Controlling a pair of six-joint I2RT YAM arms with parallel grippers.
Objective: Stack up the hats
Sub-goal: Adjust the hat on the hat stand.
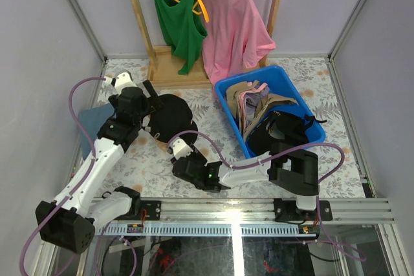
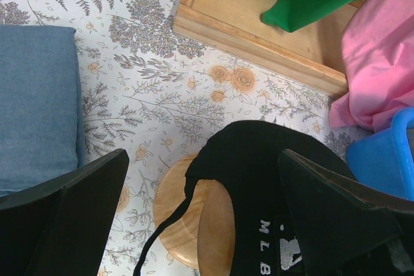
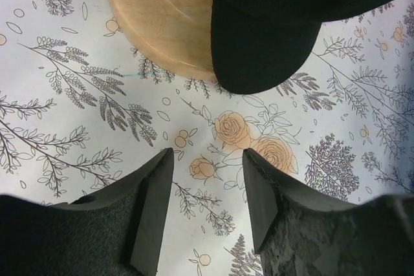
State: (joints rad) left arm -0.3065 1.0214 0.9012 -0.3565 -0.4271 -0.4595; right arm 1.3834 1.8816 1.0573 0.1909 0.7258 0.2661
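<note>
Black cap point(image 1: 173, 116) sits centre-left on the wooden stand point(image 3: 162, 24), evidently as the stack's base. Left jaws straddle it, wide and empty; right jaws, parted and empty, face its brim. Remaining hats point(image 1: 259, 105) wait in the blue bin point(image 1: 226, 92), centre-right.

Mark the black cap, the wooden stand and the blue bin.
black cap point(image 1: 169, 116), top external view, on its crown.
wooden stand point(image 3: 165, 24), right wrist view, on its bare wood.
blue bin point(image 1: 294, 92), top external view, on its right wall.
</note>
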